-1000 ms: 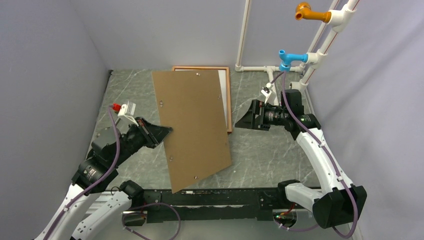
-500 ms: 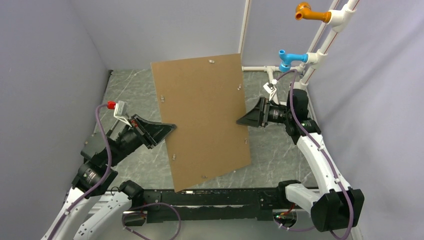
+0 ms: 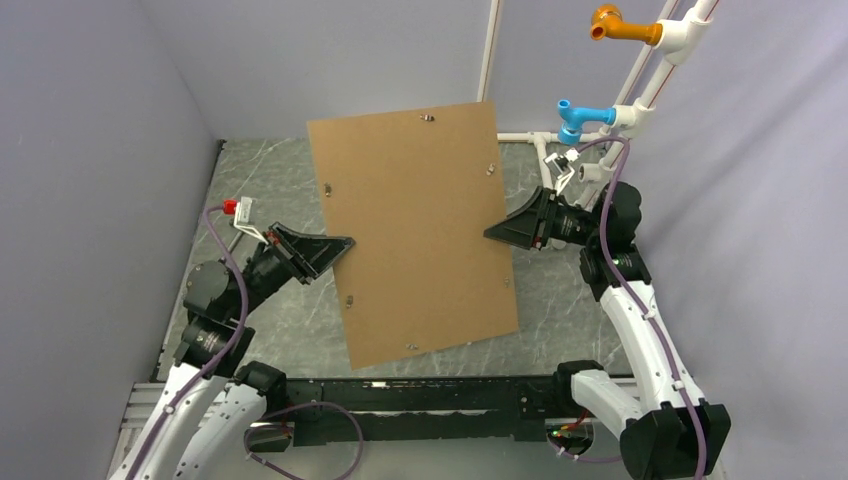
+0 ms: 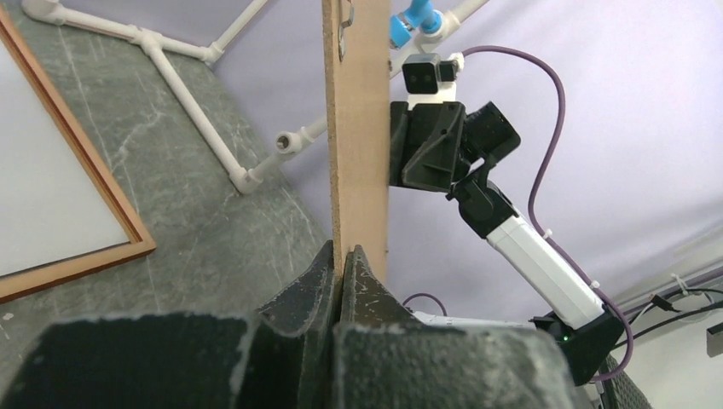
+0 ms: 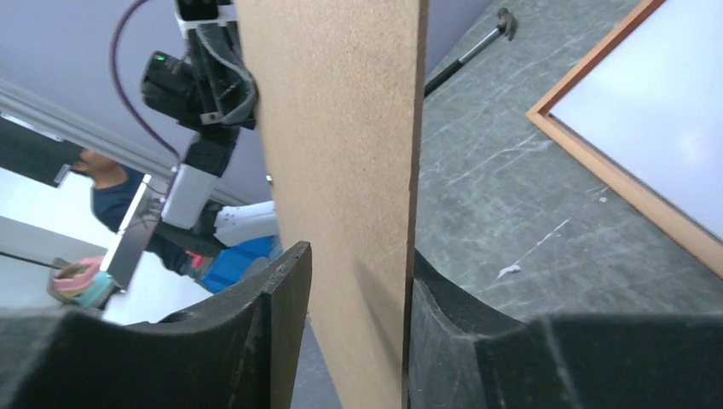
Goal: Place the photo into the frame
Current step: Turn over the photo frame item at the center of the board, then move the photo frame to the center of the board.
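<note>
A plain brown backing board (image 3: 415, 230) is held up off the table, tilted. My left gripper (image 3: 335, 245) is shut on its left edge; the left wrist view shows the board (image 4: 358, 128) pinched edge-on in that gripper (image 4: 348, 256). My right gripper (image 3: 497, 232) straddles the board's right edge. Its jaws (image 5: 360, 256) are partly closed, one finger against the board and a gap at the other finger (image 5: 281, 315). The frame (image 4: 77, 269) (image 5: 597, 153) lies flat on the table, hidden under the board in the top view. A white surface (image 5: 656, 102) fills it; whether this is the photo cannot be told.
A white pipe rack (image 3: 600, 110) with blue and orange fittings stands at the back right, close to the right arm. Grey walls close in the left and back sides. The marbled grey tabletop (image 3: 260, 180) shows around the board.
Both arms have risen, and the board, already held up over the frame, has been raised a little. The right gripper reached its right edge and has narrowed around it.
</note>
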### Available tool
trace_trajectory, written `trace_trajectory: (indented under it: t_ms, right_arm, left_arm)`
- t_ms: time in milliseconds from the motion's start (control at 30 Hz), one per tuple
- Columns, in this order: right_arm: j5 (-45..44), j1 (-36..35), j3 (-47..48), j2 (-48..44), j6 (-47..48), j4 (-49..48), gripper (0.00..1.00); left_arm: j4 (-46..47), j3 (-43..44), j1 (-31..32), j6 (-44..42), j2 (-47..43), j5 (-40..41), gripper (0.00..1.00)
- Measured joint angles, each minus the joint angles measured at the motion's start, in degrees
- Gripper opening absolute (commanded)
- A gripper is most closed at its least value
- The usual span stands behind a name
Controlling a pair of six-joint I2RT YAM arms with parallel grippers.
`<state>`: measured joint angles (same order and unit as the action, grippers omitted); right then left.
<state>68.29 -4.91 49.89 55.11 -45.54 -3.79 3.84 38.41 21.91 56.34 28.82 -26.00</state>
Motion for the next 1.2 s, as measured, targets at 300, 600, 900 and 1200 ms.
trace_trajectory:
  t_ms: [300, 600, 900, 1200]
  right_arm:
    - [2.40, -0.17, -5.22, -0.17, -9.11, -8.70, 0.32]
    - [2.95, -0.17, -5.20, -0.33, -8.66, -7.87, 0.19]
    - [4.07, -0.37, -5.16, -0.33, -9.49, -8.04, 0.00]
    - [-1.42, -1.95, 5.20, 0.87, 6.32, 15.43, 0.00]
  left_arm:
    - [10.45, -9.14, -8.39, 6.99, 5.27, -10.23, 0.00]
    - [13.51, -9.79, -10.21, 8.24, 6.29, -13.51, 0.03]
    - [10.38, -9.77, -10.36, 5.60, 7.13, -13.51, 0.56]
    - [-3.08, -8.66, -10.21, -1.99, 9.35, -10.27, 0.99]
